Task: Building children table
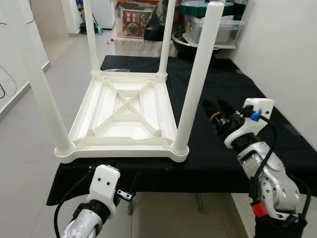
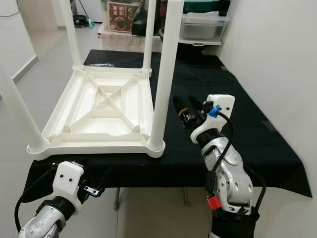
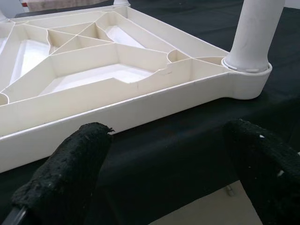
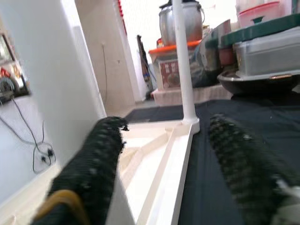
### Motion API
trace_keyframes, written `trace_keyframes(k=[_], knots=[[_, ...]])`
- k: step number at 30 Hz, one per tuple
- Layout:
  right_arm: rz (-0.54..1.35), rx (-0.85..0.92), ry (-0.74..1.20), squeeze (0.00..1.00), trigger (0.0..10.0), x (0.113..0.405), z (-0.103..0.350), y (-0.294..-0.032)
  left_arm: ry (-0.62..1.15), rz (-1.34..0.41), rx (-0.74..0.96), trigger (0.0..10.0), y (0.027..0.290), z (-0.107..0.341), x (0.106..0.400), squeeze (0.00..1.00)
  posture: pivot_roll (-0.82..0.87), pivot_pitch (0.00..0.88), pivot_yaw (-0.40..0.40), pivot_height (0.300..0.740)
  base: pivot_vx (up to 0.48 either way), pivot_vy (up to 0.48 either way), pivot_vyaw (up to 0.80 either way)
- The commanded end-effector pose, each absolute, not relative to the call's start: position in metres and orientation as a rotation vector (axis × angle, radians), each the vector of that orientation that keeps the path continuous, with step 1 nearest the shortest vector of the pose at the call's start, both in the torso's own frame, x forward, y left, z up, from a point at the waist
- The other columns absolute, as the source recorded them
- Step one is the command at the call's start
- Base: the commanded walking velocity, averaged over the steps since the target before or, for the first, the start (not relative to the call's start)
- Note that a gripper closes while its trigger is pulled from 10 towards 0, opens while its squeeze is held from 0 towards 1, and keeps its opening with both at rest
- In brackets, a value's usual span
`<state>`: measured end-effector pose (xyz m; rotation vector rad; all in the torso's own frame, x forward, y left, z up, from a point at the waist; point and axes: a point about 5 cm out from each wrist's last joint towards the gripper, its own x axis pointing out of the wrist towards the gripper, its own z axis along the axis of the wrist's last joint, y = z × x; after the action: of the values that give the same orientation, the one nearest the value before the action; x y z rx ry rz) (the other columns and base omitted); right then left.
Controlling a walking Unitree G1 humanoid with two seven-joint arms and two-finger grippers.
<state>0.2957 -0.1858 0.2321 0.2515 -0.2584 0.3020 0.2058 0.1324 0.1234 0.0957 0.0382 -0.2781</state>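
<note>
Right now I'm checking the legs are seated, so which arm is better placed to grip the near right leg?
Right. The right gripper is open, raised beside that leg; the left gripper sits low at the table edge.

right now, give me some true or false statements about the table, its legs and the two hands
1. The white table lies upside down on the black cloth. True.
2. Only two legs are fitted. False: four legs stand up from its corners, the near right leg among them.
3. The right hand grips the near right leg. False: it is open, beside the leg, not touching.
4. The left hand is open, below the table's near edge. True.
5. Storage boxes stand beyond the cloth's far end. True.
</note>
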Motion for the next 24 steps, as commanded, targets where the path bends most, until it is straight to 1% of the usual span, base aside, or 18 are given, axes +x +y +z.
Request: trace_keyframes(k=[1,3,4,5,6,7,8,10,12,14,17,20,24], knots=[[0.292,0.267,-0.274,1.00,10.0,0.296,0.236,-0.193,0.064,-0.293,0.104,10.0,0.131,0.119,0.205,0.00,0.08,0.075,-0.089,0.740,0.000,0.000,0.00],[0.287,0.267,-0.287,1.00,10.0,0.297,0.239,-0.195,0.065,-0.296,0.106,10.0,0.131,0.119,0.205,0.00,0.08,0.075,-0.089,0.740,0.000,0.000,0.00],[0.275,0.252,-0.321,0.76,10.0,0.301,0.249,-0.205,0.069,-0.299,0.109,10.0,0.130,0.118,0.205,0.00,0.09,0.074,-0.084,0.740,0.000,0.000,0.00],[0.241,0.244,-0.367,0.00,10.0,0.305,0.266,-0.220,0.074,-0.302,0.113,10.0,0.131,0.118,0.206,0.00,0.09,0.074,-0.084,0.740,0.000,0.000,0.00],[0.241,0.244,-0.367,0.00,10.0,0.305,0.266,-0.220,0.074,-0.302,0.113,10.0,0.131,0.118,0.206,0.00,0.09,0.074,-0.084,0.740,0.000,0.000,0.00],[0.190,0.268,-0.436,0.00,10.0,0.309,0.285,-0.234,0.076,-0.306,0.119,10.0,0.131,0.117,0.206,0.00,0.08,0.074,-0.079,0.740,0.000,0.000,0.00],[0.190,0.268,-0.436,0.00,10.0,0.309,0.285,-0.234,0.076,-0.306,0.119,10.0,0.131,0.117,0.206,0.00,0.08,0.074,-0.079,0.740,0.000,0.000,0.00],[0.185,0.307,-0.502,0.00,10.0,0.308,0.303,-0.239,0.077,-0.311,0.123,10.0,0.132,0.117,0.206,0.00,0.08,0.069,-0.079,0.740,0.000,0.000,0.00],[0.237,0.337,-0.577,0.00,10.0,0.305,0.321,-0.231,0.078,-0.319,0.132,10.0,0.131,0.117,0.207,0.00,0.08,0.070,-0.075,0.740,0.000,0.000,0.00],[0.256,0.344,-0.599,0.00,10.0,0.303,0.326,-0.228,0.078,-0.322,0.135,10.0,0.131,0.117,0.207,0.00,0.08,0.070,-0.075,0.740,0.000,0.000,0.00],[0.359,0.367,-0.633,0.00,10.0,0.298,0.332,-0.209,0.085,-0.323,0.138,10.0,0.131,0.116,0.207,0.00,0.09,0.072,-0.075,0.740,0.000,0.000,0.00],[0.463,0.343,-0.619,0.00,10.0,0.294,0.332,-0.187,0.089,-0.325,0.140,10.0,0.131,0.116,0.207,0.00,0.09,0.071,-0.072,0.740,0.000,0.000,0.00],[0.477,0.335,-0.596,0.00,10.0,0.297,0.332,-0.179,0.089,-0.329,0.138,10.0,0.130,0.116,0.207,0.00,0.09,0.074,-0.075,0.740,0.000,0.000,0.00]])
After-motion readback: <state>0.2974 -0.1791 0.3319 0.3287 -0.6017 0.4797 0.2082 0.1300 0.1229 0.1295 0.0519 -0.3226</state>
